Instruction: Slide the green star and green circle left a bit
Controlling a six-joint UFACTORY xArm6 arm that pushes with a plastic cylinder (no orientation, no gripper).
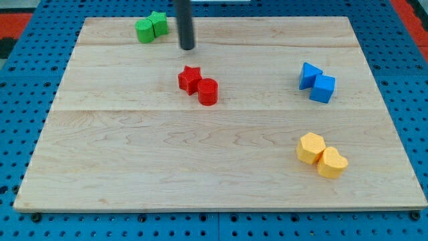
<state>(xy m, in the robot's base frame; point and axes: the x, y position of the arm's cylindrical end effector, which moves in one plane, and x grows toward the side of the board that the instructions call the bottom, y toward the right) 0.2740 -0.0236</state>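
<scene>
The green circle (144,31) and the green star (159,23) sit touching each other near the board's top edge, at the view's upper left. The circle is on the left, the star on the right and slightly higher. My tip (188,48) is at the end of the dark rod, just right of and slightly below the green star, a small gap apart from it.
A red star (190,78) and a red cylinder (208,91) touch near the board's middle, below my tip. Two blue blocks (317,83) sit at the right. Two yellow blocks (322,156) sit at the lower right. The wooden board (134,161) lies on a blue pegboard.
</scene>
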